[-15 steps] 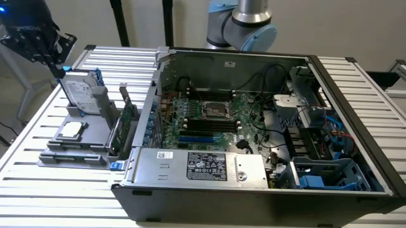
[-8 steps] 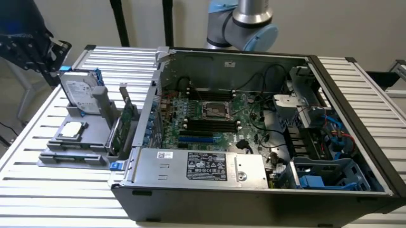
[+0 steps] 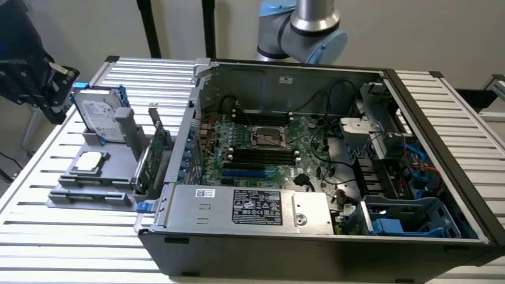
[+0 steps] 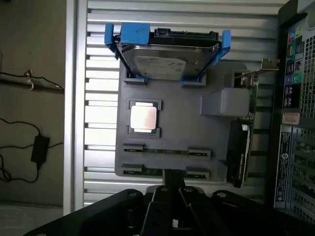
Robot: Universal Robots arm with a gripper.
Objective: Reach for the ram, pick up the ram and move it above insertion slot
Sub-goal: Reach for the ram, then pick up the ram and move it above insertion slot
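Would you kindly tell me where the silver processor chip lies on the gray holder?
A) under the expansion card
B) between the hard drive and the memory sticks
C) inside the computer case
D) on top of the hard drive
B: the processor chip lies flat on the gray holder, with the hard drive on one side and a memory stick on the other.

My gripper (image 4: 172, 186) black. My arm (image 3: 316, 15) grey, light-blue caps. Ram (image 4: 165, 151) dark green strip. Holder tray (image 4: 182, 128) plain grey. Drive bracket (image 4: 134, 33) bright blue; drive (image 4: 162, 61) silver, white label. Chip (image 4: 143, 118) pale silver, green rim. Table (image 4: 101, 123) white, ribbed stripes. Motherboard (image 3: 308, 133) green; case (image 3: 236, 251) black.
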